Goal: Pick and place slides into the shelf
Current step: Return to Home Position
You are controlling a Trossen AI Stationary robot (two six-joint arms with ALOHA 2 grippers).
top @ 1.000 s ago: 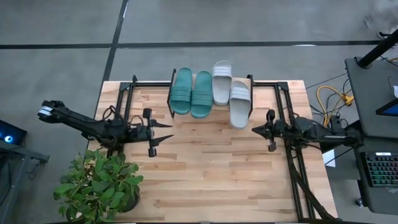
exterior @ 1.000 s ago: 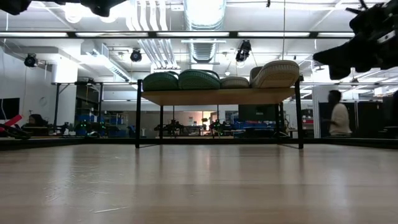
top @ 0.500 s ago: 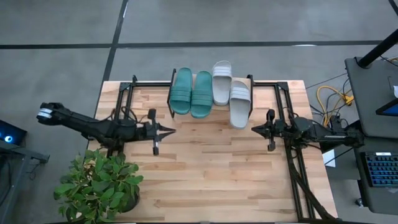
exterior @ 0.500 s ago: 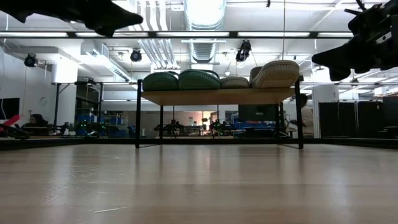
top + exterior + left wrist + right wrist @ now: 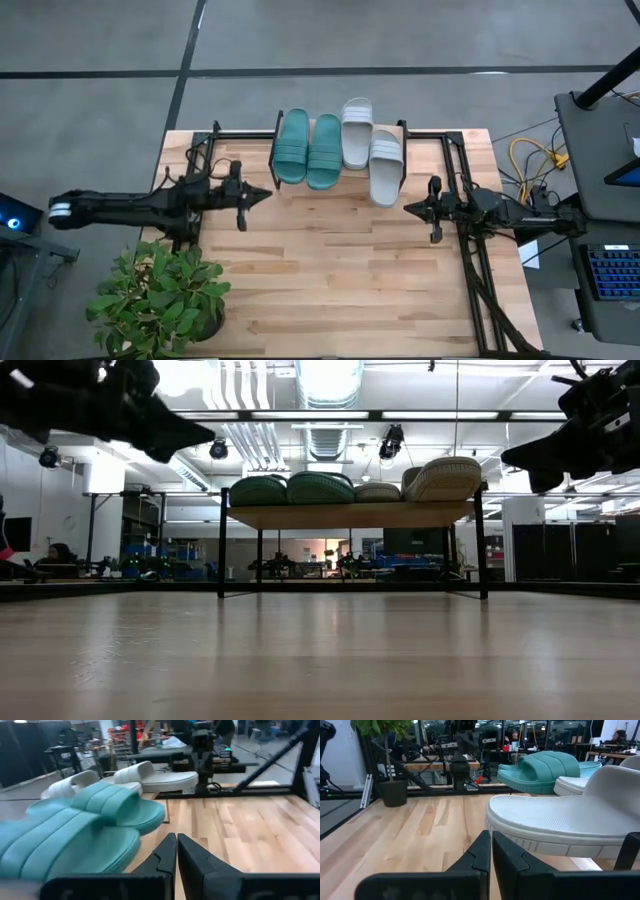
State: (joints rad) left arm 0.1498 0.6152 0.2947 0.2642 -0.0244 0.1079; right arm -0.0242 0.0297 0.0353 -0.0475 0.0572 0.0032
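Note:
All four slides lie sole-down, side by side, on the shelf [image 5: 350, 514] at the table's far middle. The two teal slides [image 5: 291, 147] [image 5: 324, 151] are on its left. The two grey slides [image 5: 357, 132] [image 5: 385, 166] are on its right, and the rightmost one sticks out past the near edge. My left gripper [image 5: 268, 193] hangs shut in the air just left of and nearer than the teal pair [image 5: 90, 820]. My right gripper [image 5: 408, 208] is shut and hovers beside the overhanging grey slide [image 5: 560, 820], touching nothing.
A potted plant [image 5: 160, 295] stands at the table's near left corner, under my left arm. Black frame rails run along the left [image 5: 200, 150] and right [image 5: 465, 160] sides. Bare wooden tabletop [image 5: 340, 270] spreads across the middle and near side.
My left gripper has shut from open, holding nothing. That arm has swung toward the table's far edge and straightened out, bringing the gripper closer to the teal slides and lower in the low view. The right arm and the slides have kept still.

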